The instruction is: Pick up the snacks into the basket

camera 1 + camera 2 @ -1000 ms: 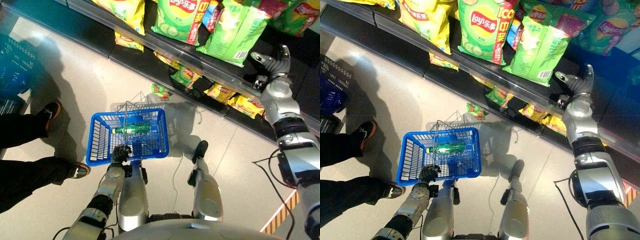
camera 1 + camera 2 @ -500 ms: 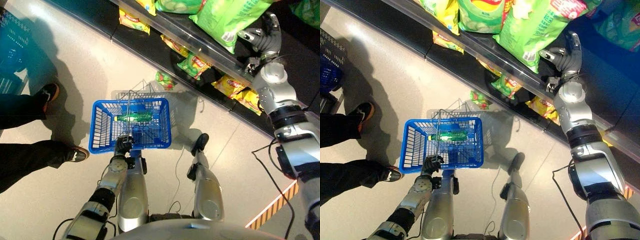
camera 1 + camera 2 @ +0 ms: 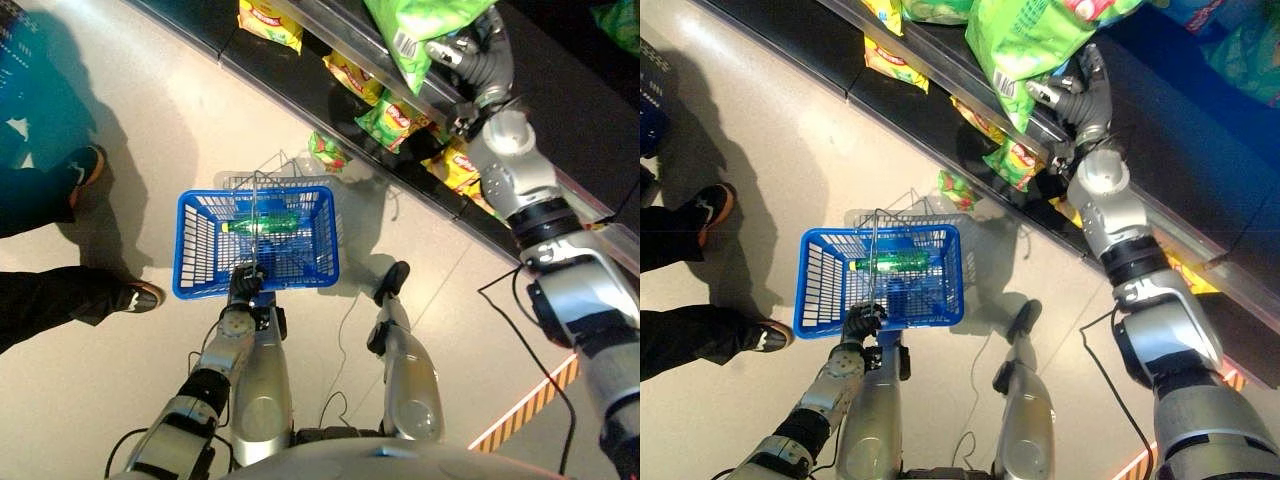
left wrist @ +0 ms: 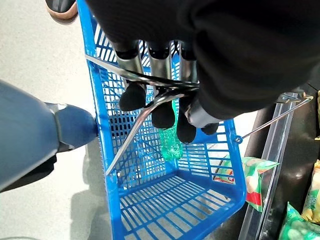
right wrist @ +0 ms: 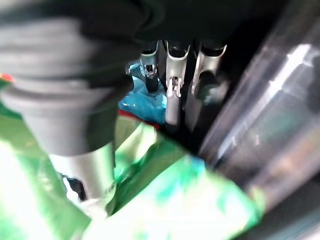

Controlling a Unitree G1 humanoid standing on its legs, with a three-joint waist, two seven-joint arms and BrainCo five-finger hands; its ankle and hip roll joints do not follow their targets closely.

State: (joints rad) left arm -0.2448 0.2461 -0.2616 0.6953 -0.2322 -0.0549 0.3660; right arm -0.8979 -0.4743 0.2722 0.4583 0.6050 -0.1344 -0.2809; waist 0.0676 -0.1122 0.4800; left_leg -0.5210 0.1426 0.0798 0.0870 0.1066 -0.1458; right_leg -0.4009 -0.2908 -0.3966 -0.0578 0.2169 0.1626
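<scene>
Fingertips of right hand (image 3: 1080, 95), upper right, in view beside green chip bag (image 3: 1025, 40), grip unreadable; previously clear of it. Left hand (image 3: 243, 285) clasps blue basket (image 3: 200, 245) handle.

The basket (image 3: 258, 240) is blue plastic lattice with thin metal wire handles (image 4: 150, 97) (shiny), and the snack bags (image 3: 1025, 40) look glossy.

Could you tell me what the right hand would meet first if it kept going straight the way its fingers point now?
Most likely the big green snack bag on the shelf: the right hand is already beside its lower edge, fingers straight and pointing past it into the shelf. Whether they touch yet is unclear; a blue packet lies further in.
</scene>
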